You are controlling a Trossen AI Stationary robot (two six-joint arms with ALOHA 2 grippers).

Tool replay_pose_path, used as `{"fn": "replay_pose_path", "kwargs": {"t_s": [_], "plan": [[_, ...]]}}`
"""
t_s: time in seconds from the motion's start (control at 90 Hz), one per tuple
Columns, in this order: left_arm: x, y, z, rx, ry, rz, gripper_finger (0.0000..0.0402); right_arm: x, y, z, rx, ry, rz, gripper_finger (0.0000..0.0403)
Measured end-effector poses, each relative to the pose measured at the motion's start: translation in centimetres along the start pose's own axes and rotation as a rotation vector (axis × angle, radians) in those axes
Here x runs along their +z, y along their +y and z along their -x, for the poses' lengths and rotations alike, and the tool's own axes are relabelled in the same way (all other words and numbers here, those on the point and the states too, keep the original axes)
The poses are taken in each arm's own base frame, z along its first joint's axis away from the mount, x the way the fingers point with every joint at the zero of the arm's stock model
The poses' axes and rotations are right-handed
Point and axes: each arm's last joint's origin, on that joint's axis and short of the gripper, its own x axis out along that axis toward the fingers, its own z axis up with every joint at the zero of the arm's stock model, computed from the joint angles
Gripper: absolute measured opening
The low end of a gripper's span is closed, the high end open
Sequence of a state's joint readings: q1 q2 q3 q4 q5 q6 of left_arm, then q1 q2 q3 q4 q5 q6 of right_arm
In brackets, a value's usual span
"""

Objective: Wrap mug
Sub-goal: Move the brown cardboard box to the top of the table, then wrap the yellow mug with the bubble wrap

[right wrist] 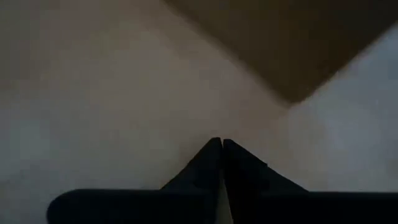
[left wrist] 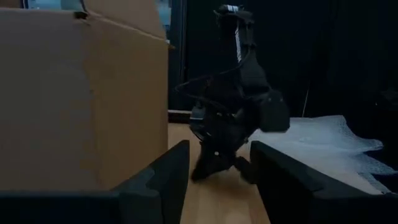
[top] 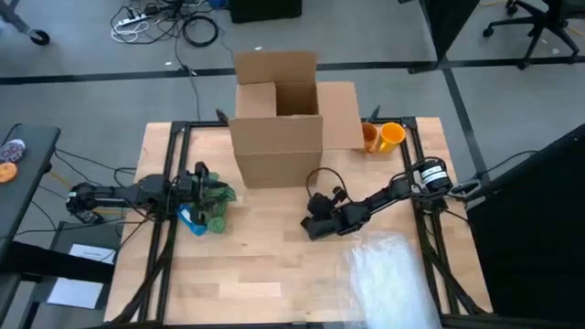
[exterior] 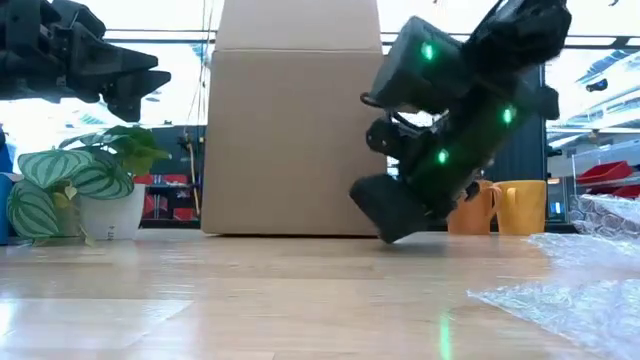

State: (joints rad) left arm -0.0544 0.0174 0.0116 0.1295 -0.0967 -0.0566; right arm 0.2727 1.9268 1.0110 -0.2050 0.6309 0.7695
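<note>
The mug (top: 392, 135) is yellow-orange, standing upright near the table's (top: 228, 283) far right corner, just right of the cardboard box (top: 277, 137). Beside it, touching or nearly so, stands a second, darker orange cup (top: 369, 137); in the low view the pair show as a yellow mug with its handle turned toward an orange vessel (exterior: 472, 212). Neither arm is near them.

The box is tall, its top flaps open; from above its inside looks brown and shadowed, and whether anything lies in it cannot be told. A sheet of clear bubble wrap (top: 388, 279) lies flat on the near right part of the table, well apart from the mug.

The right gripper (top: 315, 228) is low over the table in front of the box, tilted down, just beside the wrap's far left edge — its jaws are together, tips meeting, holding nothing. The left gripper (left wrist: 214, 186) waits at the table's left side above a small potted plant (top: 212, 203) in a white pot, its jaws apart and empty. A blue object (top: 189, 219) lies just beside the plant.
</note>
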Motion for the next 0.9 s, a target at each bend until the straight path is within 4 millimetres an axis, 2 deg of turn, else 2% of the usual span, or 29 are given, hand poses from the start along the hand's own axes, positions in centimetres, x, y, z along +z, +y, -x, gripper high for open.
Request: {"fn": "replay_pose_path", "kwargs": {"t_s": [0.222,0.333,0.456,0.633,0.778,0.9], "plan": [[0.0,0.0,0.0,-0.001,0.0,0.0,0.0156,3.2,-0.6,3.7,0.384,0.339,-0.047,0.0],[0.0,0.0,0.0,0.0,-0.001,0.0,0.0156,3.4,-0.1,5.8,0.598,0.5,-0.094,0.0],[0.0,0.0,0.0,0.0,-0.004,0.001,0.0156,2.0,1.5,8.7,0.768,0.66,-0.079,0.0],[0.1,0.0,0.0,0.0,-0.009,0.001,0.0156,-1.4,4.1,12.4,0.84,0.786,-0.052,0.0],[0.1,0.0,0.0,0.0,-0.009,0.001,0.0156,-4.5,5.1,15.1,0.8,0.87,-0.021,0.0],[0.1,0.0,0.0,0.0,-0.009,0.001,0.0156,-6.3,4.4,15.6,0.634,0.849,0.034,0.0]]}}
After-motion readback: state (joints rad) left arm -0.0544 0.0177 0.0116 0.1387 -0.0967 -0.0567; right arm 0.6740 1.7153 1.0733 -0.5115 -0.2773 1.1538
